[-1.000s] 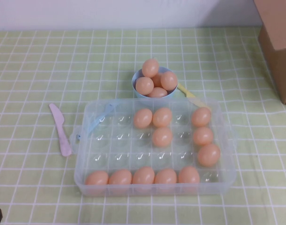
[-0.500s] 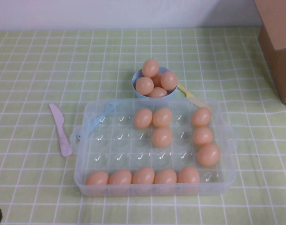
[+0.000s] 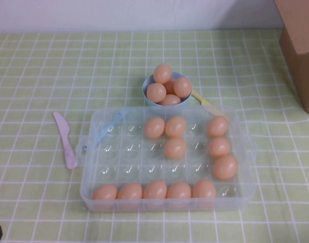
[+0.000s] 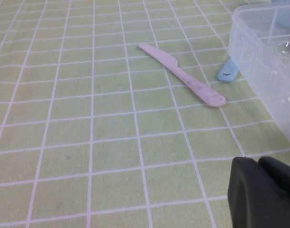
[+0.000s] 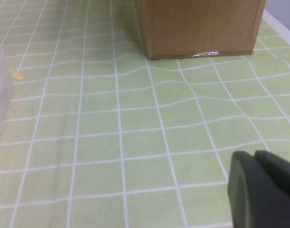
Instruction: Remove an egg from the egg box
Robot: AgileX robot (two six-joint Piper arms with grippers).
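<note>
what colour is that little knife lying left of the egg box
Pale pink knife, clearest in the left wrist view.

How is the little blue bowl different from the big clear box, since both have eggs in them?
The bowl is small, round and blue, with eggs heaped together; the egg box is large, rectangular and clear, with each egg in its own cup and many cups bare. The bowl sits behind the box. Both rest on the green checked cloth. Neither the left gripper nor the right gripper is near either.
</note>
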